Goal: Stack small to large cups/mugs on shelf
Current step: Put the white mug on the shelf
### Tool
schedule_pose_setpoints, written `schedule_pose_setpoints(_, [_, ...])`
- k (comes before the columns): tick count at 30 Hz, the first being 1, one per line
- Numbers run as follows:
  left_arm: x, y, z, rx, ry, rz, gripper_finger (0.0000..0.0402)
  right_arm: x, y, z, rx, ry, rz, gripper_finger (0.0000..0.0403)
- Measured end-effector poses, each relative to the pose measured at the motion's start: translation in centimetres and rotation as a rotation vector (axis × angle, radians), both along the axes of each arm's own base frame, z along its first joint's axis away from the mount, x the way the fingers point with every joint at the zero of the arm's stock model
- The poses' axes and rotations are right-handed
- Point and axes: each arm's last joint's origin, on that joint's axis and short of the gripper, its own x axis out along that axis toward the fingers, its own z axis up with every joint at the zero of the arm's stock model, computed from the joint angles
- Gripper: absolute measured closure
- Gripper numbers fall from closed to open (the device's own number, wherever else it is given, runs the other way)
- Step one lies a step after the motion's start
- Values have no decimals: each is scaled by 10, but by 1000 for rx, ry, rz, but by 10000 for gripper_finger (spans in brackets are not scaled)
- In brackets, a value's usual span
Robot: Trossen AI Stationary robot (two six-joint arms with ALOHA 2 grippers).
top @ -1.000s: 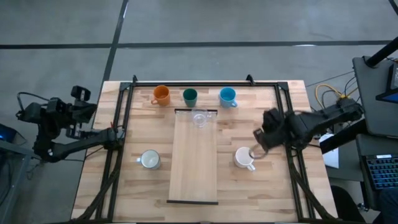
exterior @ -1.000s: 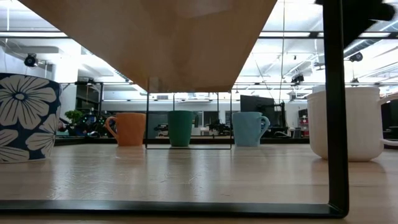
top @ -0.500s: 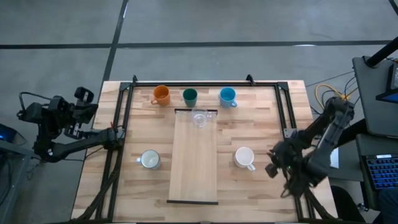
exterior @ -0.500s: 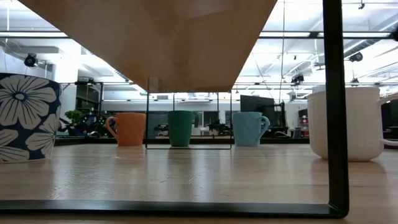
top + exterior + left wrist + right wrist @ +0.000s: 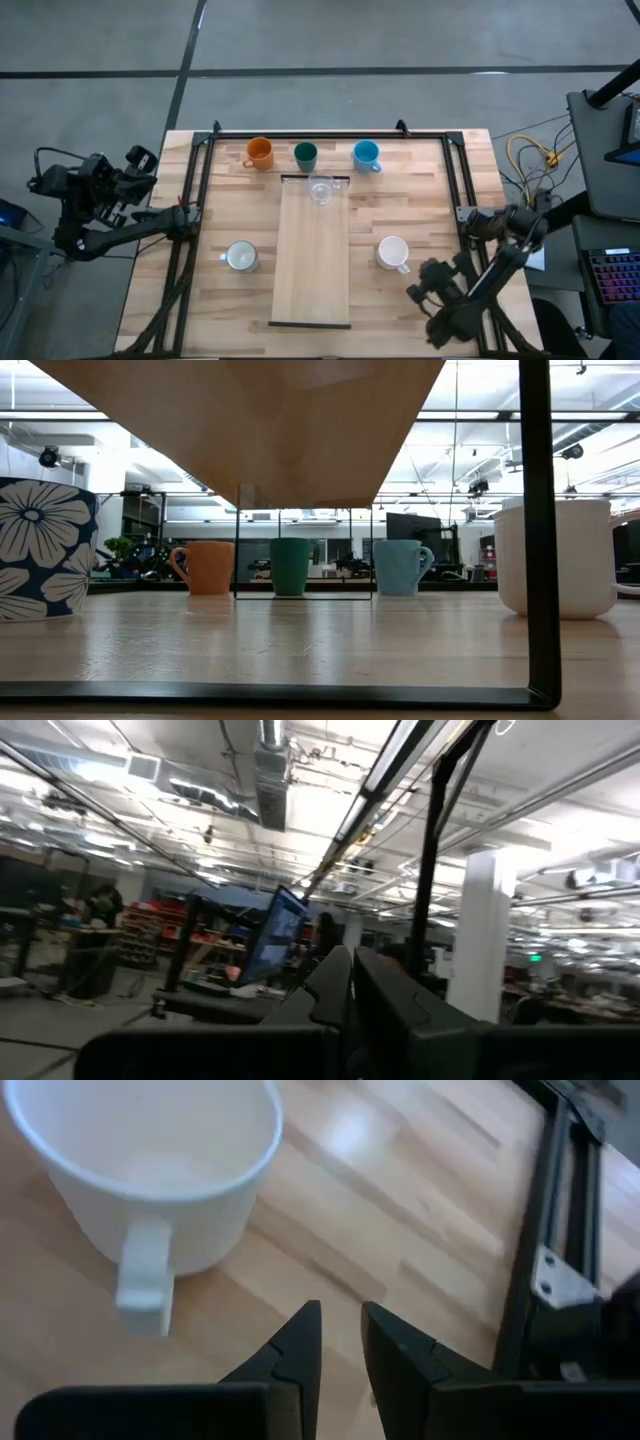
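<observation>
On shelf (image 5: 312,270), far end, just one clear glass (image 5: 321,190), prob. the small start of the row. Five mugs on tabletop: orange (image 5: 259,153), dark green (image 5: 305,155), light blue (image 5: 366,155) far; floral mug (image 5: 240,257) left, white mug (image 5: 392,253) right. Right gripper (image 5: 338,1342) near-right of white mug, slightly parted, empty. Left gripper (image 5: 348,988) clenched, off table left.

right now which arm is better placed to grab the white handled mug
Right. The right gripper sits near the white handled mug, which shows at the upper left of its wrist view, fingers slightly apart and empty. The left gripper, shut, is parked off the table's left edge.
</observation>
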Motion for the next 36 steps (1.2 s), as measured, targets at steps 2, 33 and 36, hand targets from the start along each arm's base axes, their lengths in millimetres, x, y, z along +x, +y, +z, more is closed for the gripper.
schedule_pose_setpoints(2, [-1, 0, 1, -19, -2, -11, 398, 8, 5, -4, 13, 25, -39, 335])
schedule_pose_setpoints(33, [-4, -2, 3, -8, -11, -44, 398, 11, 12, 14, 112, -62, -99, 266])
schedule_pose_setpoints(36, [-4, -2, 3, -6, -11, -47, 398, -2, 16, 19, 125, -69, -50, 266])
